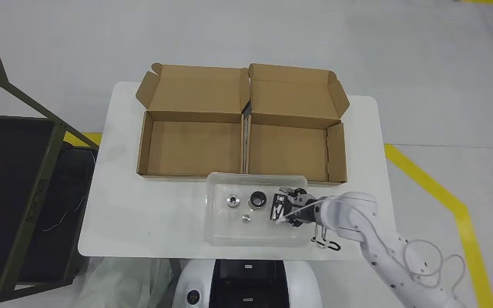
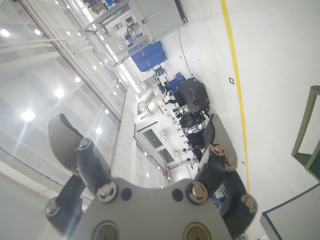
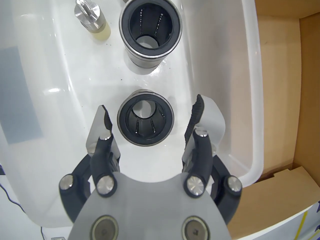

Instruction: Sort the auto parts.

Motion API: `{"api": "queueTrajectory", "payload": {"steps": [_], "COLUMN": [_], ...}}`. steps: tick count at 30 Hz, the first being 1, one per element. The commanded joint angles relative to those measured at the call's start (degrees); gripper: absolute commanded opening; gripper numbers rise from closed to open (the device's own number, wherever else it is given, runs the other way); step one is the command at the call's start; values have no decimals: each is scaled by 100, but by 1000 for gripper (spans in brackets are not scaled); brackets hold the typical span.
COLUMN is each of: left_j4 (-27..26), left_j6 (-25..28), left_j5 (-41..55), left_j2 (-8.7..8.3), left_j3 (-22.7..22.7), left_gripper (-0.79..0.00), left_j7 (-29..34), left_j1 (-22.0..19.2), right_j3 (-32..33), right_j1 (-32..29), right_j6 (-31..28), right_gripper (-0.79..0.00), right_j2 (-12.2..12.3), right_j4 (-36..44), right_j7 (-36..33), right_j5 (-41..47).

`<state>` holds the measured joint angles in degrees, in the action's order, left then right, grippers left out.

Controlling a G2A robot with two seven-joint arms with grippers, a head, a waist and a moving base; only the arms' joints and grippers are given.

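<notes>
right end effector (image 3: 151, 111) spread, flanking bearing (image 3: 145, 118), in clear tray (image 3: 252, 76)

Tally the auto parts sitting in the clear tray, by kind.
cylindrical bearings: 2
small silver stud: 1
grey metal part: 1
Total: 4

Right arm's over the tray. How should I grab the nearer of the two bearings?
I'd take the nearer bearing by its round outer wall, from straight above: it stands on end, bore up, and the open right gripper has a finger on each side of it.
</notes>
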<state>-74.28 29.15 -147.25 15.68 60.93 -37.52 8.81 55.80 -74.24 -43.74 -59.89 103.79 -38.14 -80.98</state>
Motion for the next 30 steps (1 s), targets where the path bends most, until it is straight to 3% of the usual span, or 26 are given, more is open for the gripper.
{"api": "queueTrajectory", "payload": {"steps": [1,5,7,12,14,16,30], "left_j4": [0,0,0,0,0,0,0], "left_j6": [0,0,0,0,0,0,0], "left_j5": [0,0,0,0,0,0,0], "left_j2": [0,0,0,0,0,0,0], "left_j3": [0,0,0,0,0,0,0], "left_gripper": [0,0,0,0,0,0,0], "left_j7": [0,0,0,0,0,0,0], "left_j1": [0,0,0,0,0,0,0], "right_j3": [-29,-83,-100,-134,-133,-101,362], "right_j1": [26,88,114,172,187,190,-111], "right_j6": [-19,-79,-95,-151,-164,-150,-340], "right_gripper": [-188,-271,-391,-560,-696,-767,-785], "right_j2": [-3,-9,-11,-13,-13,-8,147], "right_j4": [-10,-25,-32,-49,-36,17,1150], "right_j7": [-35,-117,-165,-316,-345,-367,-822], "right_j5": [-3,10,24,122,184,266,560]}}
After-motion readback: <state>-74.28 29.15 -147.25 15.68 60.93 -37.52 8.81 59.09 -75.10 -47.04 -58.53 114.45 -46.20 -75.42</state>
